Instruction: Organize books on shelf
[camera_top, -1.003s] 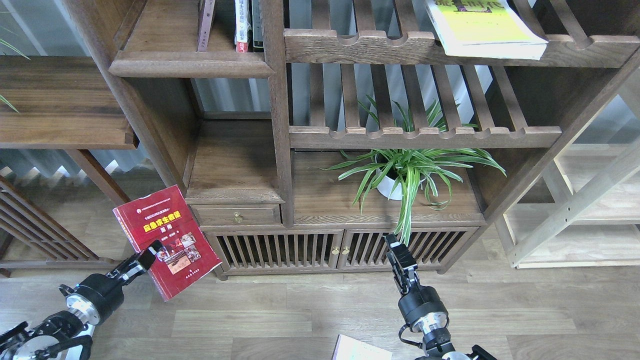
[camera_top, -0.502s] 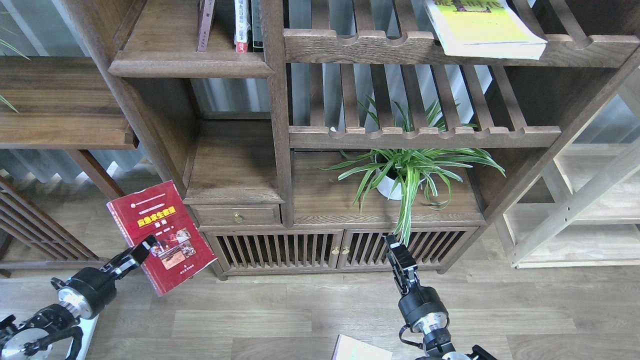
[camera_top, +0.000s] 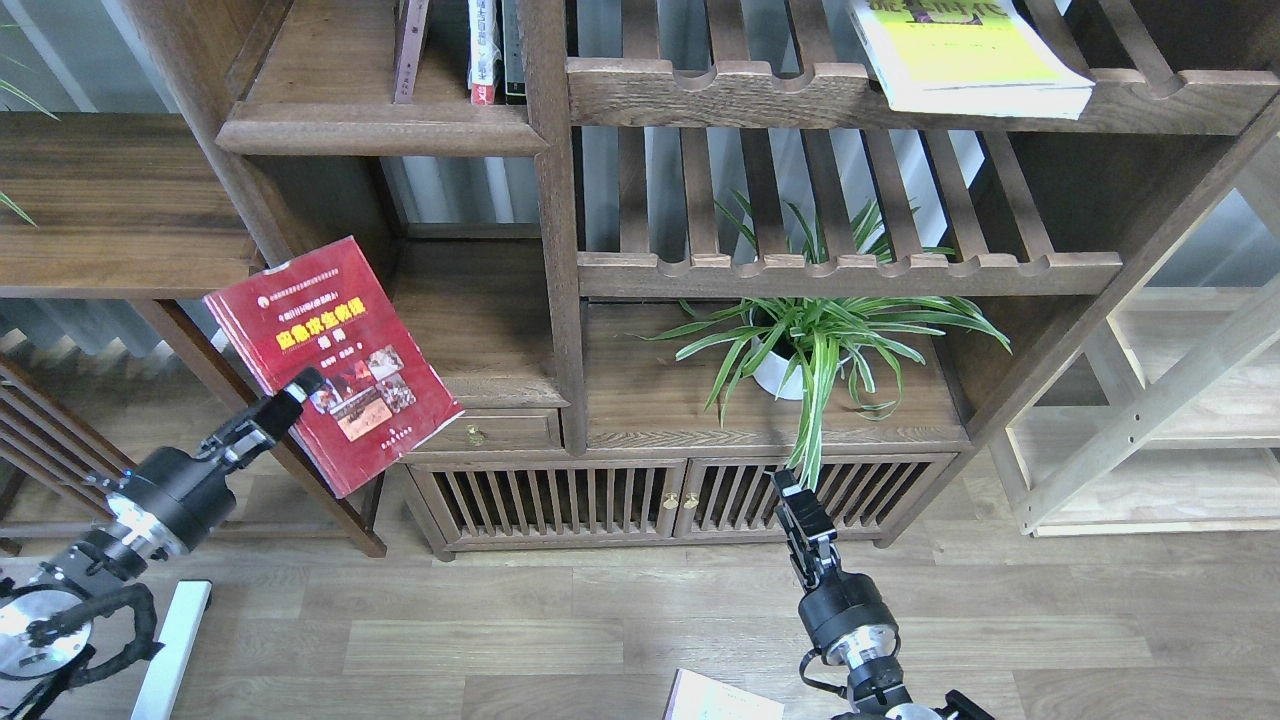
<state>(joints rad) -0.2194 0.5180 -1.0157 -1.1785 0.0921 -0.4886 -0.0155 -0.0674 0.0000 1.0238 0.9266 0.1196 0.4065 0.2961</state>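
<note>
Left pincer (camera_top: 300, 385) grips glossy rectangular red book (camera_top: 330, 350).

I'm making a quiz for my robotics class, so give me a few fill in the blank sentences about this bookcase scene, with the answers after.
1. The left hand is shut on the ____ book.
2. The yellow-green book lies on a ____ rack, upper right.
3. The potted plant stands above the cabinet's two ____ doors.
4. The right hand holds ____.

Missing words: red; slatted; slatted; nothing
</note>
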